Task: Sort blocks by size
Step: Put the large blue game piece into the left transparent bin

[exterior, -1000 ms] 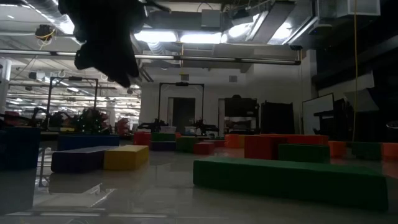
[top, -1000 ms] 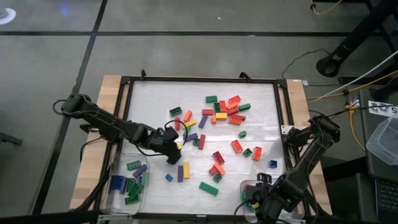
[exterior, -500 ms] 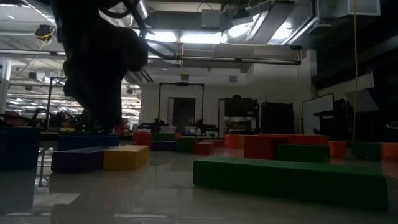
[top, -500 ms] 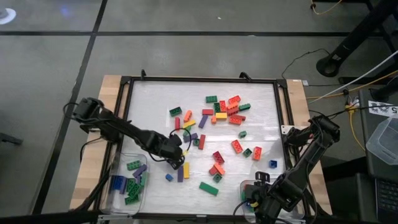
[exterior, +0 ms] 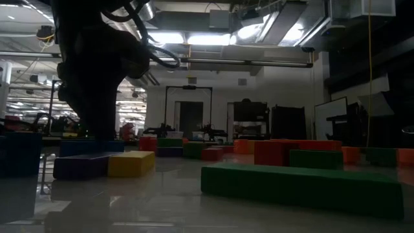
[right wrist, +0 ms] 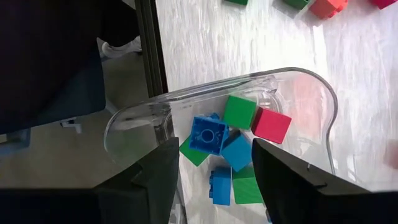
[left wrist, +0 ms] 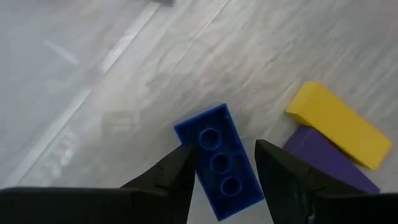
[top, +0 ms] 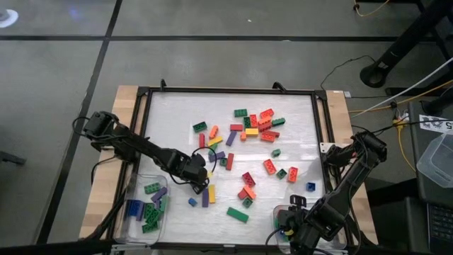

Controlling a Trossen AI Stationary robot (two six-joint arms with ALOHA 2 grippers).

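The left tool (left wrist: 221,171), fingers apart astride a long blue brick (left wrist: 219,160) near the table's (top: 170,113) front, risks nudging the yellow brick (left wrist: 339,124) and purple brick (left wrist: 326,158) just beside it, while the right tool (right wrist: 214,168), also apart and empty, hovers over the tray (right wrist: 305,81) of small bricks at the front right edge.

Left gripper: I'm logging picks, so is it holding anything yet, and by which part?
Nothing is held yet. The left gripper is open, its fingers straddling the long sides of a blue block on the table.
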